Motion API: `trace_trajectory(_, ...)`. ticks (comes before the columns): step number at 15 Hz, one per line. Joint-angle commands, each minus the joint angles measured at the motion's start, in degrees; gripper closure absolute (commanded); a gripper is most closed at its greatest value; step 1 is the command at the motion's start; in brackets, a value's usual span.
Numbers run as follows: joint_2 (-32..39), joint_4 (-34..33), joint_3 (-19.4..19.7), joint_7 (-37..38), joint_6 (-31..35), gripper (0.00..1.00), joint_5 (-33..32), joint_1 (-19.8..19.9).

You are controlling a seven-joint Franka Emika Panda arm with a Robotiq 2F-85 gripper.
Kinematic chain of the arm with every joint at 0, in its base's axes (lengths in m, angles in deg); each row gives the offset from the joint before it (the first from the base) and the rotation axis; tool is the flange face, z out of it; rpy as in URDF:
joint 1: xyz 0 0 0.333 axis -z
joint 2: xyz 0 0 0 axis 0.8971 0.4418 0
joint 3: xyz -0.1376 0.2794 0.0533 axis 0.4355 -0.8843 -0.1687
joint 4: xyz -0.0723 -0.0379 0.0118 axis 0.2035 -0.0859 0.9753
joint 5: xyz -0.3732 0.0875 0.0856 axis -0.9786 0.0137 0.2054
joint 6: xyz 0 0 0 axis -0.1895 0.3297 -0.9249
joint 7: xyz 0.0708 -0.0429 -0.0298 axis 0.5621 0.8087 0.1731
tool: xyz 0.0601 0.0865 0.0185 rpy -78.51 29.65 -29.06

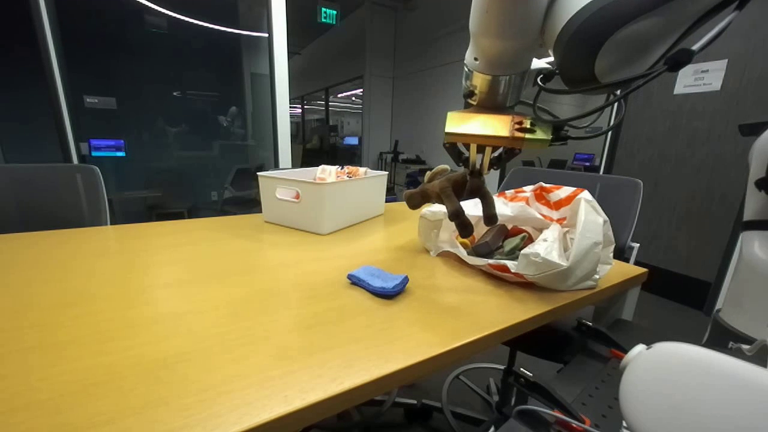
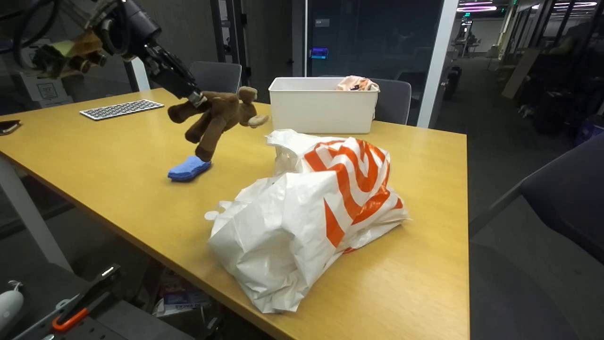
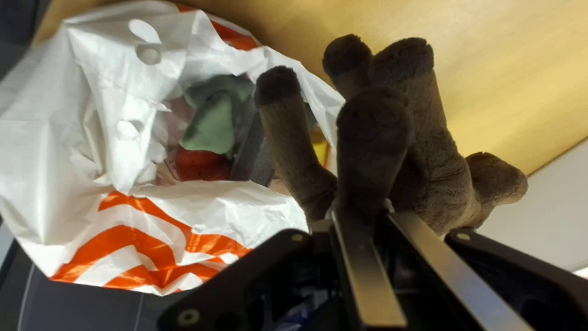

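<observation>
Brown and plush, the toy animal (image 2: 222, 111) hangs above the tabletop (image 1: 228, 288) near the mouth of the white bag (image 1: 582, 255), the pincer (image 1: 479, 170) clamped on its hind end. Carrying seems the step in hand; the next move likely calls for a firm hold.

"EXIT" on green-lit sign (image 1: 328, 15); "Conference Room" on posted paper (image 1: 701, 77).
</observation>
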Motion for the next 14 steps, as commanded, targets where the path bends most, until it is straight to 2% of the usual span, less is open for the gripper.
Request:
trace_trajectory(1,-1.55,0.03,4.09,-4.17,-8.44,0.97,8.64,-6.44)
trace_trajectory(4,1.29,0.33,7.45,-4.29,-10.52,0.97,11.63,-7.99)
trace_trajectory(9,7.55,1.14,10.27,-0.99,-13.71,0.97,9.34,-4.49)
trace_trajectory(14,11.21,1.33,10.61,7.21,-10.65,0.97,4.09,-0.82)
